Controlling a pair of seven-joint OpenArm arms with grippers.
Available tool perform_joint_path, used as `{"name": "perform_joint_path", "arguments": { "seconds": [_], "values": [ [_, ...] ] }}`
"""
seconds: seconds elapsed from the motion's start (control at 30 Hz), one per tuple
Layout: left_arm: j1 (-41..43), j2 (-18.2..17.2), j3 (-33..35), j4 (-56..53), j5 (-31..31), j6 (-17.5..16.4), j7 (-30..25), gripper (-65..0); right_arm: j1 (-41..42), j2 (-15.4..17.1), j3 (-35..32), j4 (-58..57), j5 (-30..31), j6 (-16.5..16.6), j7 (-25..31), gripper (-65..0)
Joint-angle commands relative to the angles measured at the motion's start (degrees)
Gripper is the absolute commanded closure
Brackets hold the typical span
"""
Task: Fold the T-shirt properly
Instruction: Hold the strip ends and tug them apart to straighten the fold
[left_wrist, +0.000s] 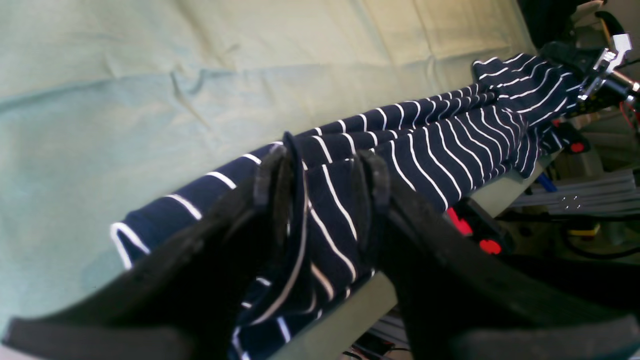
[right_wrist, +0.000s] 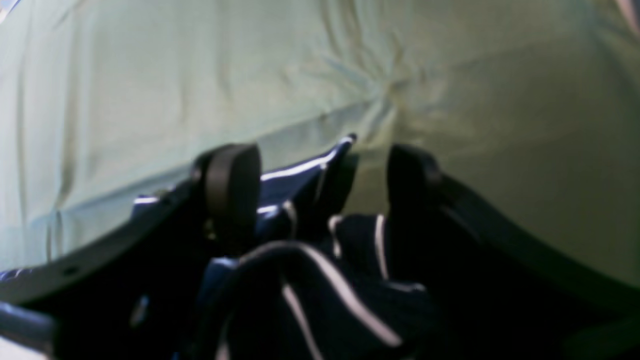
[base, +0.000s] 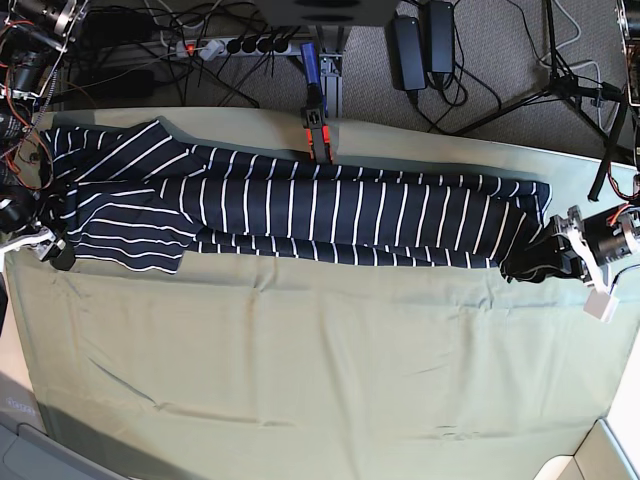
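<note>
One long band of striped shirt (base: 300, 210) lies across the far side of the green cloth (base: 320, 370), reaching nearly from edge to edge. The left gripper (left_wrist: 320, 180) stands part open over a fold of the shirt's end. The right gripper (right_wrist: 320, 185) stands wide over the other end, fabric bunched between its fingers but not clamped.
</note>
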Motion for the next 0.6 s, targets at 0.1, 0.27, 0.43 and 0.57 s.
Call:
{"name": "perform_joint_path", "arguments": {
  "seconds": [0.1, 0.27, 0.43, 0.57],
  "values": [
    [-1.0, -1.3, -0.6, 0.8, -1.3, -1.3, -0.8, -24.1, 1.0, 1.2, 0.5, -1.7, 2.2, 2.8, 1.0, -39.6],
    [-1.0, -1.3, -0.6, 0.8, -1.3, -1.3, -0.8, -24.1, 1.0, 1.2, 0.5, -1.8, 3.5, 2.8, 1.0, -39.6],
    [-1.0, -1.3, -0.6, 0.8, -1.2, -1.3, -0.8, -24.1, 1.7, 1.2, 0.5, -1.8, 4.9, 2.8, 1.0, -39.6],
    [-1.0, -1.3, -0.6, 0.8, -1.3, -1.3, -0.8, -24.1, 2.1, 1.2, 0.5, -1.8, 4.9, 2.8, 1.0, -39.6]
  ]
}}
